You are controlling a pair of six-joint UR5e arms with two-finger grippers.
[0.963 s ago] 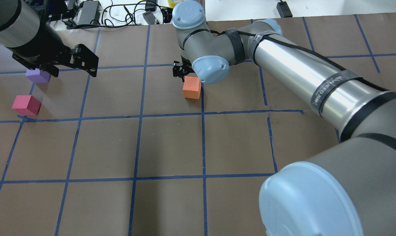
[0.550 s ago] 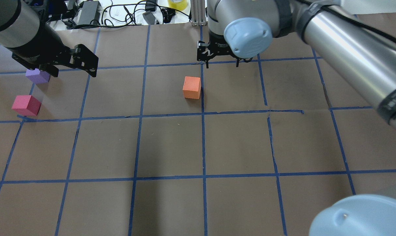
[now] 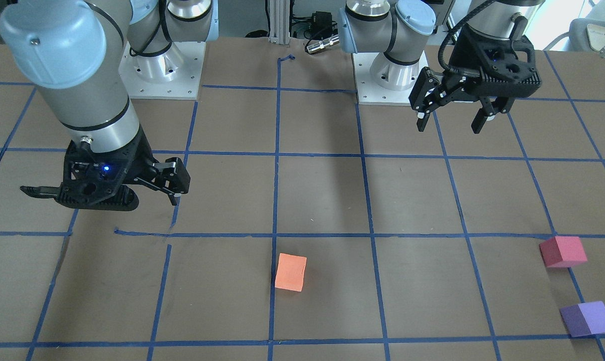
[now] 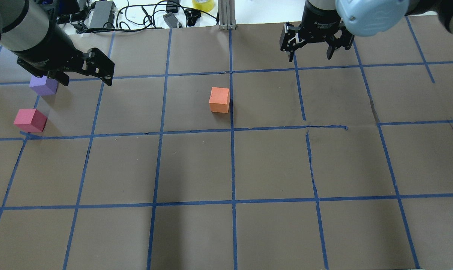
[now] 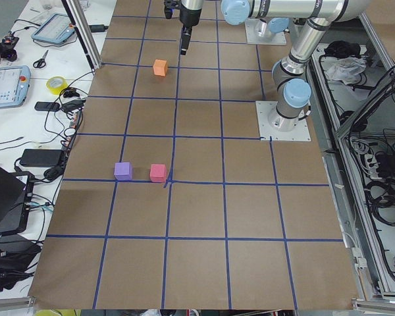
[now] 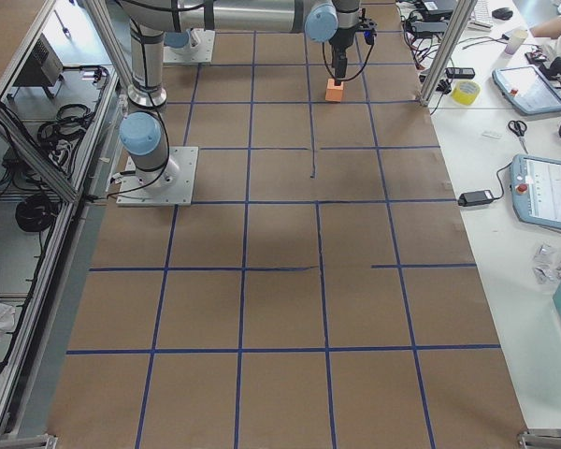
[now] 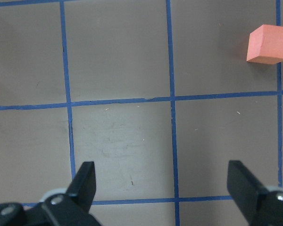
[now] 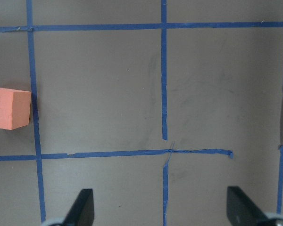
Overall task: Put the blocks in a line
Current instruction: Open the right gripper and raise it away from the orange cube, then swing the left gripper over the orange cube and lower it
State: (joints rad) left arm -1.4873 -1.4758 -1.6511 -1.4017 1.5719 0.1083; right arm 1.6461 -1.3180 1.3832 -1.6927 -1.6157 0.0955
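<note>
We are logging: orange block sitting alone mid-way along the bench; red-pink block and purple block lying near each other toward the robot's left end. Left gripper and right gripper are both hovering, fingers apart, gripping nothing.

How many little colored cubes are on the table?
3. The orange cube sits alone near the middle; the pink cube and the purple cube sit near each other on the robot's left side.
</note>
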